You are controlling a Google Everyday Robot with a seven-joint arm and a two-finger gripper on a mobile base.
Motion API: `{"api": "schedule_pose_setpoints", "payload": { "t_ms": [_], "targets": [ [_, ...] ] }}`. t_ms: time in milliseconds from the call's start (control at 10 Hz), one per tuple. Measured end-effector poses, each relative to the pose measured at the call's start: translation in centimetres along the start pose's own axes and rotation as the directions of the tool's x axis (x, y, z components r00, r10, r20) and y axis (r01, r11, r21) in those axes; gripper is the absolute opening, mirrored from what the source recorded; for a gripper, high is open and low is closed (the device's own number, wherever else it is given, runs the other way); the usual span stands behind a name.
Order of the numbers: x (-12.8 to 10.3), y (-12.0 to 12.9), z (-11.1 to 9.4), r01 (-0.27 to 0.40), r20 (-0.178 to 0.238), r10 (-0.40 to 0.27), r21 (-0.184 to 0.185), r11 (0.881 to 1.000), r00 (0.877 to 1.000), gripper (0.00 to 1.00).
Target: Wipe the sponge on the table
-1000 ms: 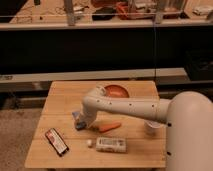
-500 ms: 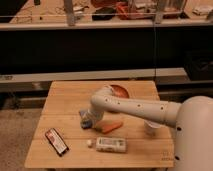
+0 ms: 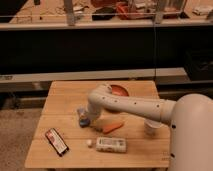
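Note:
The table [image 3: 60,100] is a small square one with a pale wooden slatted top. My white arm reaches in from the lower right and bends down over the table's left-middle. My gripper [image 3: 84,119] points down there, shut on the small light-blue sponge [image 3: 80,114]. The sponge is pressed against the tabletop. Most of it is hidden by the gripper, with only its blue edges showing.
An orange bowl [image 3: 120,90] sits at the table's far edge behind the arm. An orange carrot-like piece [image 3: 113,127], a white packet [image 3: 110,144], a small white ball [image 3: 89,143], a black-and-red packet [image 3: 56,141] and a white cup [image 3: 151,128] lie around. A long metal bench [image 3: 100,75] runs behind.
The gripper and sponge slid a little to the right, then came back slightly left and away. The orange carrot-like piece shifted a little to the right; the other objects stayed put.

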Motion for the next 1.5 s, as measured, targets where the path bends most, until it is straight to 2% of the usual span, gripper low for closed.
{"api": "schedule_pose_setpoints", "payload": {
  "t_ms": [400,800,1100,1500],
  "targets": [
    [1.4,-0.2,-0.4,-0.011,0.012,0.011,0.011,1.000,1.000,0.00],
    [1.2,-1.2,0.0,0.004,0.015,-0.004,0.008,1.000,1.000,0.00],
    [0.6,-2.7,0.5,0.039,0.021,-0.039,0.006,0.999,0.999,0.00],
    [0.4,-3.0,0.7,0.066,0.024,-0.066,0.001,0.998,0.998,0.00]
  ]
}}
